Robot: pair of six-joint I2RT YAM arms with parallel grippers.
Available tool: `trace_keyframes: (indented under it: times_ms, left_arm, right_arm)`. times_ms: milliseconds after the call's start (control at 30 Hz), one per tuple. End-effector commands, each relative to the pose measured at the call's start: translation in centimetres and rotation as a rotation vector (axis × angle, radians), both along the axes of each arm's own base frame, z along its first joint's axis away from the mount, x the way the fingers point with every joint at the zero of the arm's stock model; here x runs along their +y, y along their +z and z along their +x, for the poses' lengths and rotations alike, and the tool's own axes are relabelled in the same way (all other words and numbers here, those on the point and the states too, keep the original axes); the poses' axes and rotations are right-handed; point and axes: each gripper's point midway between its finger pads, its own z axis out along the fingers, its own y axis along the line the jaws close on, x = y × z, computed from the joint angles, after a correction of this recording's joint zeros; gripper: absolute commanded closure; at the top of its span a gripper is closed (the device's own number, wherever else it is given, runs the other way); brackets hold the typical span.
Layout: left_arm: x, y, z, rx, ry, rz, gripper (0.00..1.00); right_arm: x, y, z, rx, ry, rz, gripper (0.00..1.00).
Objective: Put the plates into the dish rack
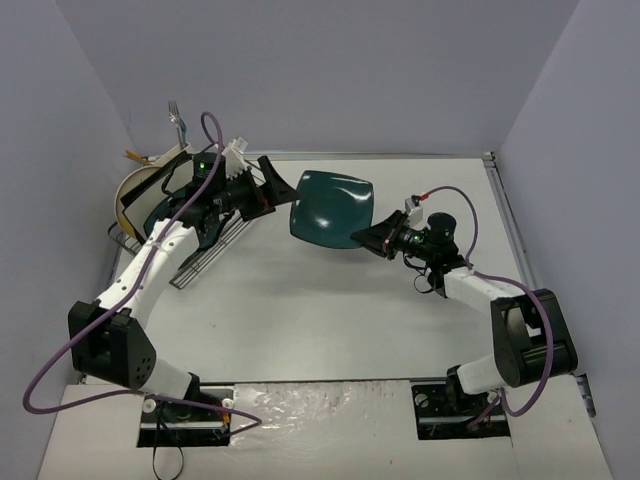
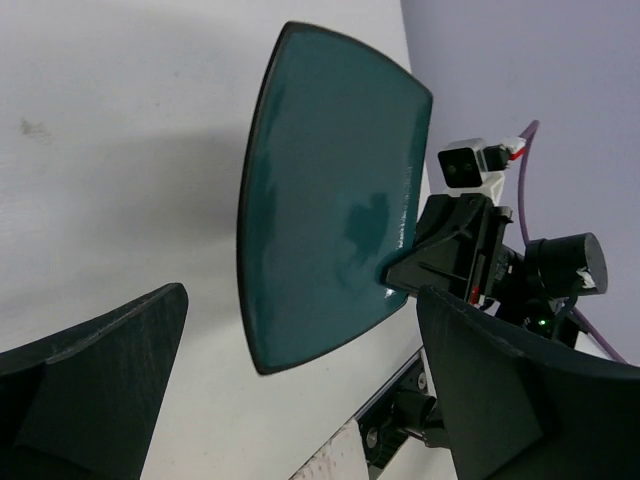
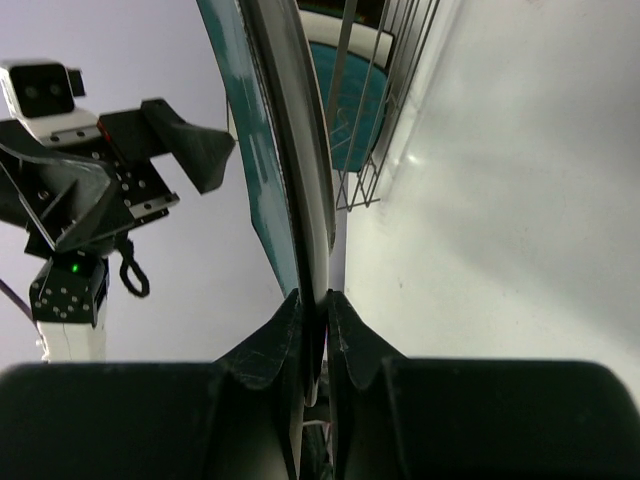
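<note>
A dark teal rounded-square plate [image 1: 333,208] is held up above the table, tilted on edge. My right gripper [image 1: 378,238] is shut on its right rim; the right wrist view shows the plate [image 3: 285,150] edge-on between the closed fingers of the gripper [image 3: 315,312]. My left gripper [image 1: 283,190] is open just left of the plate and does not touch it. In the left wrist view the plate [image 2: 330,200] faces the wide-open gripper [image 2: 300,400]. The silver wire dish rack [image 1: 200,255] stands at the far left with a cream plate [image 1: 133,190] and a teal plate [image 3: 352,110] in it.
A white cutlery caddy with a fork [image 1: 176,118] stands at the rack's far corner. The left arm reaches over the rack. Grey walls close in the table on the left, back and right. The right arm's wrist camera [image 2: 462,165] shows behind the plate.
</note>
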Motion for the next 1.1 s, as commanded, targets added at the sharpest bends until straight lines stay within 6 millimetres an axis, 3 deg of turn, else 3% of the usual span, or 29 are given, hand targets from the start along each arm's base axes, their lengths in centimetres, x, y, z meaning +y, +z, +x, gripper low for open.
trace_keyframes:
  times_ms: [0,300,467,833,1067]
  left_arm:
    - [-1.8,4.2,0.3,-0.112,-0.108,-0.09,0.03]
    - [-2.8,2.3,0.9,-0.035,-0.143,-0.095,0.08]
    - [-3.9,3.7,0.8,-0.061,-0.186,-0.164,0.14]
    - [-4.8,5.5,0.3,-0.084,-0.214,-0.255,0.58]
    - [-4.9,6.5,-0.6,-0.11,-0.243,-0.256,0.95]
  right_arm:
    - [0.7,11.0,-1.7,-0.408,0.108,0.115,1.0]
    - [0.8,13.4,-2.9,-0.471,0.144,0.176,1.0]
    - [1.1,13.5,-3.5,-0.481,0.164,0.181,1.0]
    - [1.1,13.7,-3.9,-0.484,0.178,0.204,1.0]
    - [1.2,12.7,-3.8,-0.46,0.186,0.18,1.0]
